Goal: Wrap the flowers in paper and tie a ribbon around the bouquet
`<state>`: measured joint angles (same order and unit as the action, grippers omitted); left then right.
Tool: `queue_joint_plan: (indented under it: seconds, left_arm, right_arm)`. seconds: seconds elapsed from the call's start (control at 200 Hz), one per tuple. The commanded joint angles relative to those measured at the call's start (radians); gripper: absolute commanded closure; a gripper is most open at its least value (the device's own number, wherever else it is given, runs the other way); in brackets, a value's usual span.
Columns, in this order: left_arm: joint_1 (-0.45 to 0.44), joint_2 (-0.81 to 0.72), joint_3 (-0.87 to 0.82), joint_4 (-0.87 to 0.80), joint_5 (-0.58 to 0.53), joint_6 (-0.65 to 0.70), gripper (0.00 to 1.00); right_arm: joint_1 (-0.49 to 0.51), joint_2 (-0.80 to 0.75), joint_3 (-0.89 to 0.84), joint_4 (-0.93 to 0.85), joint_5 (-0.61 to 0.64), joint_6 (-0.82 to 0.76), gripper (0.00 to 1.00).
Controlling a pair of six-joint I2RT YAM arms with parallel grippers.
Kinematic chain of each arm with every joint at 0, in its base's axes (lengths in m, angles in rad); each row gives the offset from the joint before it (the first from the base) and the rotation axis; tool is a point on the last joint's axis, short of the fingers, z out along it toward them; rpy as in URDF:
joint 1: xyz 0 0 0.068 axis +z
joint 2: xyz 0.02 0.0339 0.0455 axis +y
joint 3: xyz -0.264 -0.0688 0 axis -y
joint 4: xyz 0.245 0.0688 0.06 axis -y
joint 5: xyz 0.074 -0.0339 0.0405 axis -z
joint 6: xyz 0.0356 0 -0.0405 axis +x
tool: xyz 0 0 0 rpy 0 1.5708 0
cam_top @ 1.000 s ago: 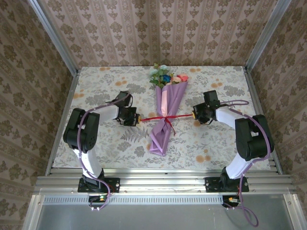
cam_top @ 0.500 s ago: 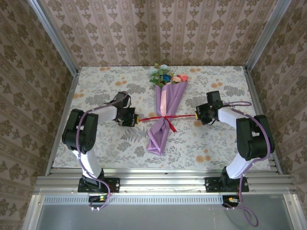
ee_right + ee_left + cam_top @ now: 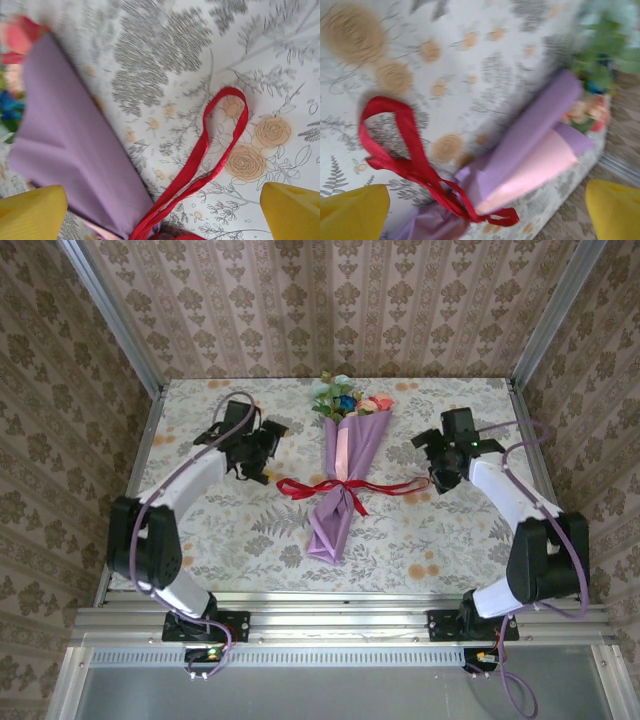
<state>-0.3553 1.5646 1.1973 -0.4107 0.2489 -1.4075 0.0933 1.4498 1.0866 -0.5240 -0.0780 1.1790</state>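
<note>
Your bouquet (image 3: 345,475) is lying in the middle of the worktop (image 3: 200,530), its narrow tip pointing toward the arm bases. The flowers (image 3: 345,400) are poking out of its wide far end. The paper (image 3: 352,445) is wrapping the stems as a lilac cone and showing a pink inner edge. The red ribbon (image 3: 340,486) is circling the bouquet's waist. One slack loop is resting on the worktop on each side of the bouquet, and short ends are trailing toward the tip. Your left gripper (image 3: 266,444) is hovering left of the bouquet, beyond the left loop, its jaws standing spread and gripping nothing. Your right gripper (image 3: 437,462) is hovering right of the bouquet, past the right loop, its jaws likewise spread wide and gripping nothing.
</note>
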Motion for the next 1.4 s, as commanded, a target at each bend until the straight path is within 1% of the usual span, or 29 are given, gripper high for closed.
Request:
queue_joint_plan:
  seconds: [0.0, 0.06, 0.125, 0.165, 0.19, 0.245, 0.3, 0.35, 0.405, 0.46, 0.53, 0.6, 0.71, 0.765, 0.8, 0.845, 0.875, 0.915, 0.94, 0.97, 1.015, 1.06, 1.12, 1.175, 1.22, 1.29, 1.35, 1.365, 1.395]
  left_arm:
    - [0.03, -0.125, -0.054, 0.096, -0.021, 0.249, 0.0]
    - [0.058, -0.2, -0.089, 0.09, -0.02, 0.338, 0.0]
    - [0.096, -0.278, -0.11, 0.012, -0.039, 0.431, 0.0]
    - [0.116, -0.324, -0.122, -0.043, -0.077, 0.489, 0.0]
    - [0.124, -0.351, -0.122, -0.107, -0.136, 0.518, 0.0]
    - [0.123, -0.404, -0.117, -0.277, -0.354, 0.543, 0.0]
    - [0.125, -0.46, -0.159, -0.318, -0.503, 0.631, 0.0]
    - [0.13, -0.521, -0.24, -0.255, -0.569, 0.762, 0.0]
    - [0.132, -0.605, -0.369, -0.081, -0.58, 0.992, 0.0]
    - [0.146, -0.68, -0.499, 0.065, -0.611, 1.098, 0.0]
    - [0.205, -0.74, -0.611, 0.176, -0.611, 1.165, 0.0]
    - [0.283, -0.718, -0.66, 0.212, -0.568, 1.204, 0.0]
    - [0.363, -0.589, -0.712, 0.343, -0.47, 1.263, 0.0]
    - [0.393, -0.514, -0.746, 0.479, -0.392, 1.268, 0.0]
    - [0.418, -0.46, -0.774, 0.596, -0.335, 1.253, 0.0]
    - [0.435, -0.391, -0.799, 0.722, -0.306, 1.228, 0.0]
    - [0.448, -0.346, -0.803, 0.792, -0.297, 1.214, 0.0]
    - [0.47, -0.295, -0.781, 0.828, -0.254, 1.204, 0.0]
    - [0.472, -0.265, -0.77, 0.858, -0.25, 1.208, 0.0]
    - [0.475, -0.231, -0.76, 0.901, -0.238, 1.204, 0.0]
    - [0.479, -0.184, -0.765, 1.019, -0.207, 1.207, 0.0]
    - [0.488, -0.152, -0.708, 0.94, -0.167, 1.217, 0.0]
    - [0.483, -0.129, -0.692, 0.957, -0.123, 1.276, 0.0]
    - [0.445, -0.146, -0.734, 1.05, -0.15, 1.349, 0.0]
    - [0.41, -0.166, -0.793, 1.147, -0.206, 1.387, 0.0]
    - [0.36, -0.133, -0.918, 1.42, -0.279, 1.428, 0.0]
    - [0.332, 0.019, -1.012, 1.746, -0.263, 1.467, 0.0]
    - [0.321, 0.035, -1.004, 1.751, -0.27, 1.482, 0.0]
    - [0.305, -0.004, -0.966, 1.615, -0.286, 1.496, 0.0]
  right_arm:
    - [-0.019, -0.124, 0.026, -0.104, 0.146, -0.185, 0.0]
    - [-0.023, -0.201, 0.019, -0.125, 0.216, -0.273, 0.0]
    - [-0.029, -0.284, -0.002, -0.134, 0.271, -0.371, 0.0]
    - [-0.03, -0.327, -0.013, -0.169, 0.344, -0.404, 0.0]
    - [-0.029, -0.349, -0.022, -0.197, 0.395, -0.408, 0.0]
    - [-0.029, -0.392, -0.077, -0.213, 0.499, -0.445, 0.0]
    - [-0.03, -0.451, -0.173, -0.127, 0.507, -0.55, 0.0]
    - [-0.02, -0.515, -0.319, 0.053, 0.483, -0.685, 0.0]
    - [0.009, -0.576, -0.462, 0.208, 0.509, -0.771, 0.0]
    - [0.038, -0.609, -0.575, 0.37, 0.516, -0.862, 0.0]
    - [0.062, -0.594, -0.661, 0.53, 0.506, -0.956, 0.0]
    - [0.065, -0.51, -0.68, 0.63, 0.495, -1.001, 0.0]
    - [0.059, -0.347, -0.685, 0.79, 0.459, -1.054, 0.0]
    - [0.049, -0.265, -0.686, 0.887, 0.432, -1.071, 0.0]
    - [0.038, -0.224, -0.647, 0.861, 0.412, -1.064, 0.0]
    - [0.024, -0.169, -0.62, 0.897, 0.384, -1.071, 0.0]
    - [0.019, -0.144, -0.618, 0.961, 0.368, -1.076, 0.0]
    - [0.01, -0.112, -0.628, 1.06, 0.339, -1.078, 0.0]
    - [0.003, -0.086, -0.622, 1.099, 0.317, -1.099, 0.0]
    - [0.001, -0.071, -0.595, 1.062, 0.316, -1.106, 0.0]
    - [-0.009, -0.037, -0.585, 1.092, 0.285, -1.148, 0.0]
    - [-0.017, -0.016, -0.606, 1.177, 0.264, -1.175, 0.0]
    - [-0.046, 0.015, -0.646, 1.274, 0.23, -1.148, 0.0]
    - [-0.064, 0.061, -0.716, 1.429, 0.212, -1.136, 0.0]
    - [-0.07, 0.093, -0.755, 1.545, 0.22, -1.126, 0.0]
    - [-0.072, 0.066, -0.749, 1.486, 0.267, -1.104, 0.0]
    - [-0.069, 0.077, -0.734, 1.478, 0.316, -1.092, 0.0]
    - [-0.068, 0.074, -0.729, 1.463, 0.319, -1.092, 0.0]
    - [-0.064, 0.075, -0.721, 1.446, 0.325, -1.092, 0.0]
